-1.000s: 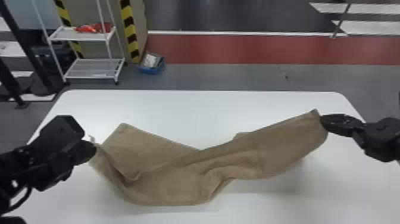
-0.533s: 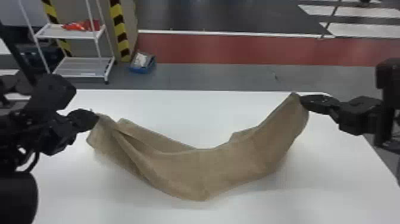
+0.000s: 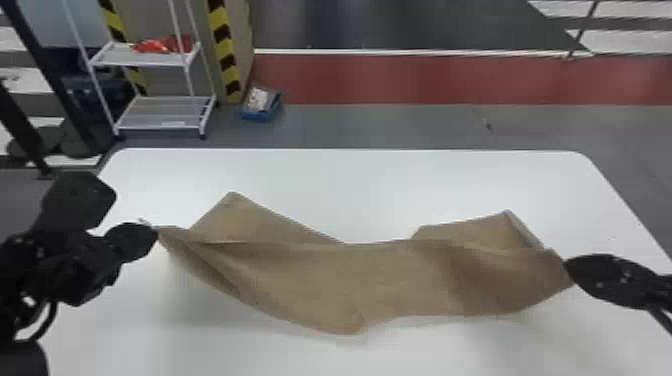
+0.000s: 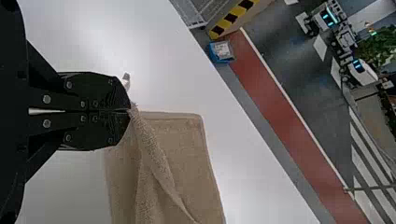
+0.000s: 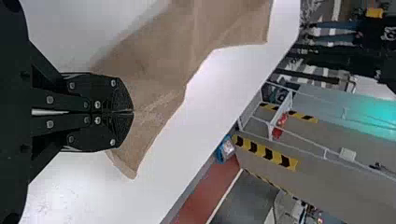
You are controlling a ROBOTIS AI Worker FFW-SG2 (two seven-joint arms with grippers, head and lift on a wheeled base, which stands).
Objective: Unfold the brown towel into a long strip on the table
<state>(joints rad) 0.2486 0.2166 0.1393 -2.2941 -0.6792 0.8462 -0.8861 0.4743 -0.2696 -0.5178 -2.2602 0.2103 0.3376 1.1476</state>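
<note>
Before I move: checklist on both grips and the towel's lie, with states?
1. Left claw shut on towel: ok, an edge is pinched at the tips.
2. Right claw shut on towel: ok, edge at the tips.
3. Towel lying as a flat strip: not ok, it has folds at the left end and dips between the claws.
4. Towel short of the table's far edge: ok.
5. Middle of towel resting on table: ok.
6. Grip firm enough to pull: cannot tell.
</note>
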